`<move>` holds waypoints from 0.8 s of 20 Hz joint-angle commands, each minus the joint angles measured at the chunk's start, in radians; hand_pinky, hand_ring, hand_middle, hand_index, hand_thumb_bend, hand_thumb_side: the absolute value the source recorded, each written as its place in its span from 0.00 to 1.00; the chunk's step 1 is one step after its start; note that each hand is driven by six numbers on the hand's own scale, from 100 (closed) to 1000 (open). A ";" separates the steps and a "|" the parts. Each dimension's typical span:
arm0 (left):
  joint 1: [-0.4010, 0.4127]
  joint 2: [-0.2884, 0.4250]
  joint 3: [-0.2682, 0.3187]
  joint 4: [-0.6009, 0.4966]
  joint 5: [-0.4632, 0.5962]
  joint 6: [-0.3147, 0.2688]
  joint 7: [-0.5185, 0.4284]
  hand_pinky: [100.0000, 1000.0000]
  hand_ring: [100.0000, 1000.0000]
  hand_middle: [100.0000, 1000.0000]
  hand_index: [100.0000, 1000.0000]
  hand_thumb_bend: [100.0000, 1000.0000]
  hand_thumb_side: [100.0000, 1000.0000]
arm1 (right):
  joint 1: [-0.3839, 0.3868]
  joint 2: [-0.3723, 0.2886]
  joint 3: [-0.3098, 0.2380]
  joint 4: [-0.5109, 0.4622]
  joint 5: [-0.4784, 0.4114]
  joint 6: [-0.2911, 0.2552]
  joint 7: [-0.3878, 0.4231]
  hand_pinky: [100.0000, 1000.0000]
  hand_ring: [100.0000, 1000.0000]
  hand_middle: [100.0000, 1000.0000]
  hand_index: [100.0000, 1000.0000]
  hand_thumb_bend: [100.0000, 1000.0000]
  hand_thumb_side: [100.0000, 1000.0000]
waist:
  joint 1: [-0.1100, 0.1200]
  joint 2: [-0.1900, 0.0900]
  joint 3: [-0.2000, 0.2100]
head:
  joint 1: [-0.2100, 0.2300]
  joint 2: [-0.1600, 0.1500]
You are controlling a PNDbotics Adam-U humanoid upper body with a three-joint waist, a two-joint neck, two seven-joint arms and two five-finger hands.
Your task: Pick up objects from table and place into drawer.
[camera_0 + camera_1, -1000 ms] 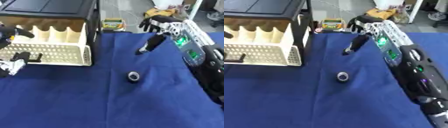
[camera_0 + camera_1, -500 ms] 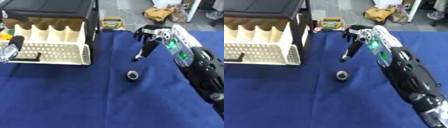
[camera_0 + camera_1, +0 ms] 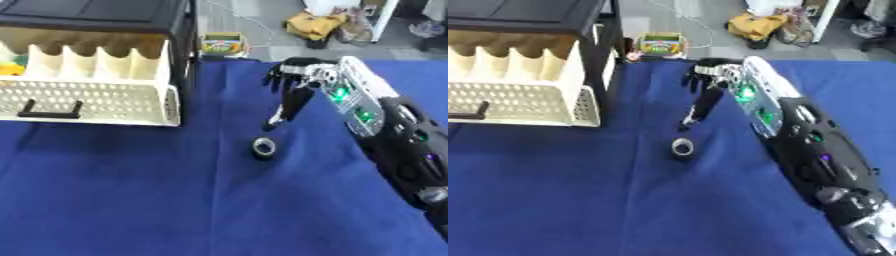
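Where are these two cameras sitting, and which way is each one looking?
Left eye view: sits in the robot's head, looks down at the blue table; the right hand and its arm enter from the right.
Right eye view: the head's other eye, facing the same way; the same arm fills more of the right side.
Shared: both show the open white drawer, the small black roll on the cloth, and the right hand pointing down just beyond it. The left hand shows in neither.

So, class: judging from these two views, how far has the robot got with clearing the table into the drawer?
Done: the cream perforated plastic drawer stands pulled open, with something yellow at its far left. In hand: nothing yet; the right hand reaches down toward the small black roll of tape, one finger extended, not touching it. Left: grasping the roll and carrying it across the blue cloth into the drawer.
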 commanded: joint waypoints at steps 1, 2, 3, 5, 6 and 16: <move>-0.021 0.005 0.039 -0.012 0.062 -0.008 0.135 0.00 0.00 0.00 0.85 0.00 0.67 | 0.001 -0.034 -0.001 -0.039 -0.013 0.001 0.002 0.55 0.68 0.68 0.86 0.61 0.13 | 0.003 -0.026 0.003 | -0.004 0.007; -0.022 0.001 0.043 -0.012 0.074 -0.011 0.166 0.00 0.00 0.00 0.85 0.00 0.67 | 0.008 -0.036 0.000 -0.045 -0.013 0.002 0.001 0.55 0.68 0.68 0.86 0.61 0.13 | 0.003 -0.026 0.003 | -0.004 0.006; -0.022 -0.003 0.046 -0.012 0.083 -0.016 0.190 0.00 0.00 0.00 0.84 0.00 0.68 | 0.014 -0.036 -0.001 -0.051 -0.012 0.002 -0.001 0.54 0.67 0.67 0.85 0.60 0.13 | 0.002 -0.026 0.003 | -0.005 0.006; -0.021 -0.012 0.047 -0.012 0.098 -0.028 0.221 0.00 0.00 0.00 0.84 0.00 0.68 | 0.025 -0.036 -0.001 -0.060 -0.012 0.005 -0.006 0.54 0.66 0.66 0.85 0.60 0.13 | 0.002 -0.027 0.003 | -0.005 0.005; -0.020 -0.015 0.046 -0.012 0.103 -0.032 0.228 0.00 0.00 0.00 0.83 0.00 0.68 | 0.030 -0.036 -0.001 -0.064 -0.012 0.007 -0.009 0.54 0.66 0.66 0.85 0.60 0.13 | 0.002 -0.027 0.002 | -0.005 0.004; 0.000 -0.045 0.043 -0.012 0.112 -0.051 0.218 0.00 0.00 0.00 0.82 0.00 0.69 | 0.087 -0.029 0.005 -0.086 -0.007 0.019 -0.027 0.50 0.64 0.66 0.84 0.58 0.11 | 0.002 -0.023 0.008 | -0.010 0.003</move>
